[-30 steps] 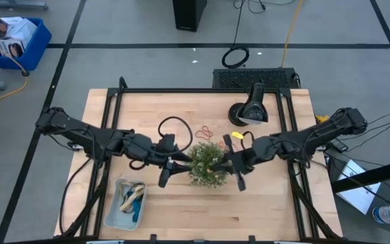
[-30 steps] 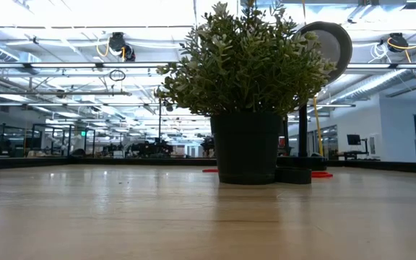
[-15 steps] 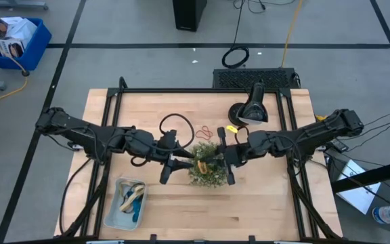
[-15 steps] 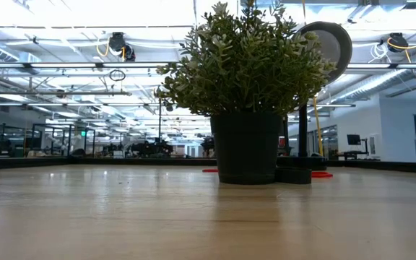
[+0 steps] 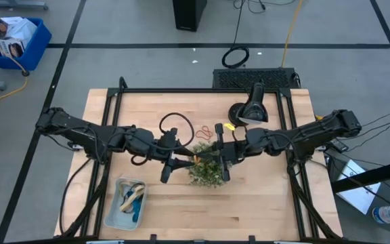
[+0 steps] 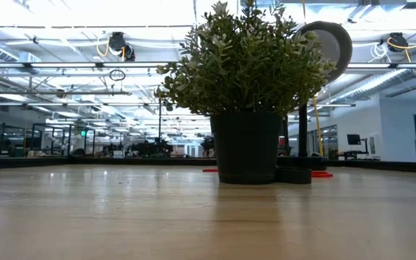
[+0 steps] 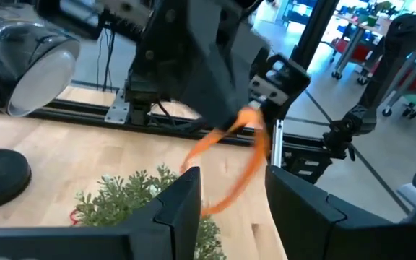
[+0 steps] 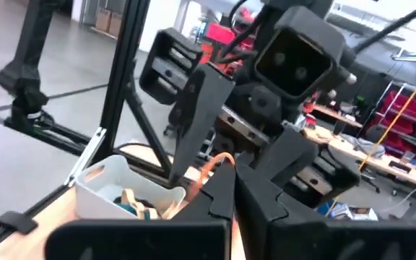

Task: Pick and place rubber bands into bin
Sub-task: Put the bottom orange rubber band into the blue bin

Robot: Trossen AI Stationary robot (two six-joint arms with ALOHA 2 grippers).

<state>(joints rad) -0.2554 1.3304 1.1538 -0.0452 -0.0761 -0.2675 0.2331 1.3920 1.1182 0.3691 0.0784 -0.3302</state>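
Observation:
A potted green plant (image 5: 207, 171) stands mid-table. Above its far-left side my two grippers face each other. My right gripper (image 5: 213, 152) is shut on an orange rubber band (image 7: 235, 165), which hangs as a loop. My left gripper (image 5: 183, 161) is open, and the loop's lower part hangs between its fingers (image 7: 186, 198). Whether the band touches them I cannot tell. Red rubber bands (image 5: 205, 131) lie on the table behind the plant. The pale bin (image 5: 111, 215) near the front left holds several things. Neither gripper shows in the low view. My right gripper pinches the orange rubber band at the loop's upper end (image 7: 255, 119) between its two shut fingertips. The fingers come about level from the table's right. The band hangs slack below them, clear of the table, over the plant's leaves.
A black desk lamp (image 5: 250, 108) stands at the back right. A black cable loop (image 5: 175, 125) lies behind my left gripper. The table's near half in front of the plant is bare wood (image 6: 193, 217). A black frame (image 5: 202, 90) runs round the table.
My right gripper has gone toward the table's left, across the top of the plant, up to my left gripper. It stayed shut on the orange band. The band now hangs between my left gripper's open fingers.

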